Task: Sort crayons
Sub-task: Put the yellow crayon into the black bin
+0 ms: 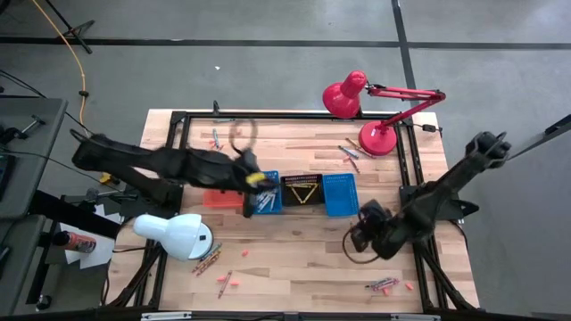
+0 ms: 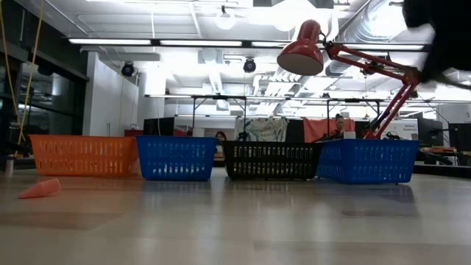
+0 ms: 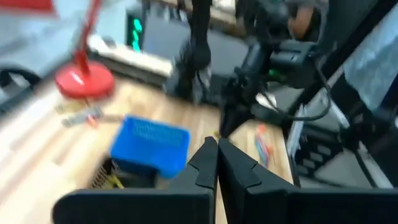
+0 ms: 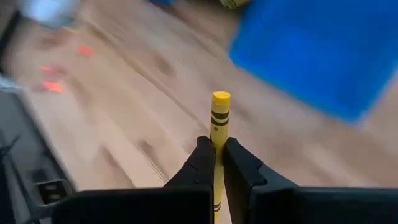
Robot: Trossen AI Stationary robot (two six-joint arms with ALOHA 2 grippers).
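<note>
Yellow crayon (image 4: 220, 118) pinched upright in my right hand (image 4: 214, 155), above the wooden table (image 1: 294, 267) near the right-end blue basket (image 1: 340, 194). My left hand (image 3: 217, 155) clenched, empty, over the other blue basket (image 1: 266, 194).

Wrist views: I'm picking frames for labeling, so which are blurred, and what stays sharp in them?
Left wrist view: smeared throughout, the blue basket and red lamp base soft. Right wrist view: table and background streaked, but the yellow crayon clamped in the right end effector reads crisp. Low view: baskets sharp, with ceiling-light glare on the tabletop.
</note>
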